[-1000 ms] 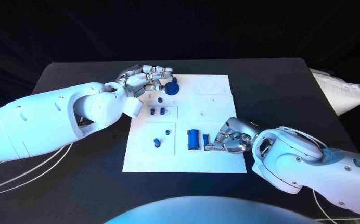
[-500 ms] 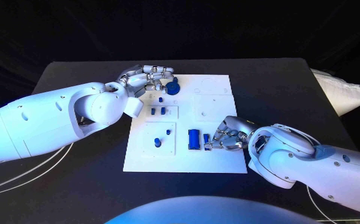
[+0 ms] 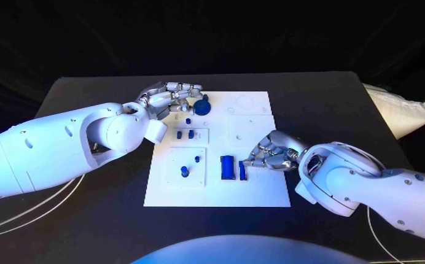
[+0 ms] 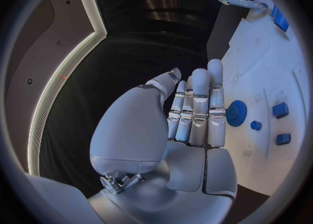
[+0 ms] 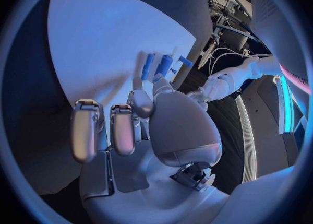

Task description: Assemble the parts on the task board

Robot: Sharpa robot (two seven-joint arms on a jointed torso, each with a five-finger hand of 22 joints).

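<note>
Two white arms are seen over the black table (image 3: pixel 97 92), on which the white task board (image 3: pixel 252 190) is laid. The left hand (image 3: pixel 166 98) is placed at the board's far left corner, with its fingers held straight and together, and nothing is held in it; the blue gear (image 3: pixel 202 106) is found just beside its fingertips, resting on the board. The right hand (image 3: pixel 276 152) is lowered near the middle of the board, its fingers curled towards the narrow blue bar (image 3: pixel 242 170); whether this bar is really pinched cannot be told. A wider blue block (image 3: pixel 228 167) is laid just beside the bar. Smaller blue pieces are seen in the left part of the board: a pair of pegs (image 3: pixel 185 134), one short peg (image 3: pixel 184 170) and a tiny one (image 3: pixel 196 158). The task is judged to be only partly done, because the gear, the bar and the block seem not yet fitted in their places.
</note>
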